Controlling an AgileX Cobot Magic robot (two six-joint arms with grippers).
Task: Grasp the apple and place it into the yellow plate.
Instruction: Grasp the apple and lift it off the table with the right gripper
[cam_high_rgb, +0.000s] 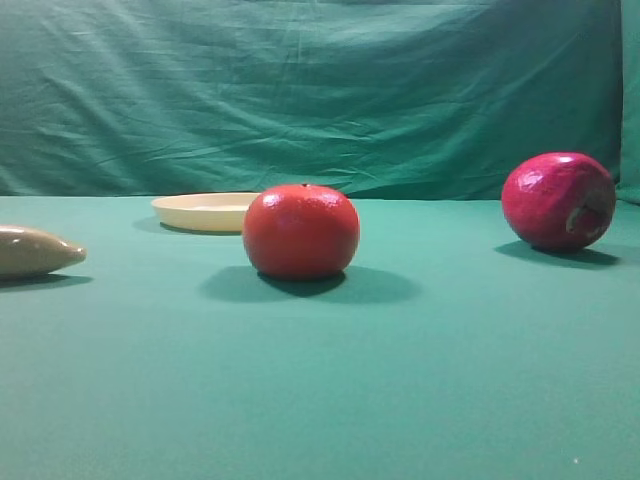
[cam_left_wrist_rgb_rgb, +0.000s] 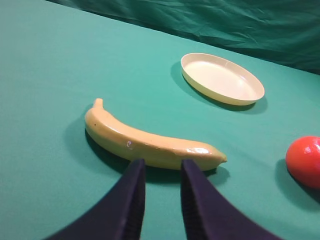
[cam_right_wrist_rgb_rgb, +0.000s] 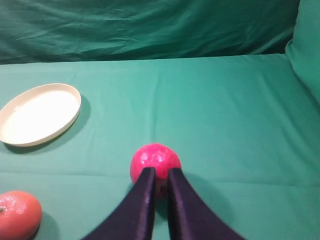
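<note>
The apple (cam_high_rgb: 555, 200), glossy magenta-pink with a pale notch, sits on the green cloth at the right. It also shows in the right wrist view (cam_right_wrist_rgb_rgb: 155, 157), just beyond my fingertips. My right gripper (cam_right_wrist_rgb_rgb: 160, 172) has its fingers nearly together and holds nothing; its tips overlap the apple's near side in that view. The yellow plate (cam_high_rgb: 200, 212) lies empty at the back left and shows in both wrist views (cam_left_wrist_rgb_rgb: 221, 78) (cam_right_wrist_rgb_rgb: 39, 112). My left gripper (cam_left_wrist_rgb_rgb: 162, 165) is a little open and empty, just short of a banana. Neither gripper shows in the exterior view.
An orange-red round fruit (cam_high_rgb: 300, 232) stands in the middle, in front of the plate, and also shows in the wrist views (cam_left_wrist_rgb_rgb: 305, 161) (cam_right_wrist_rgb_rgb: 17, 214). The yellow banana (cam_left_wrist_rgb_rgb: 150, 142) lies at the left; its beige tip shows in the exterior view (cam_high_rgb: 35, 250). A green backdrop hangs behind.
</note>
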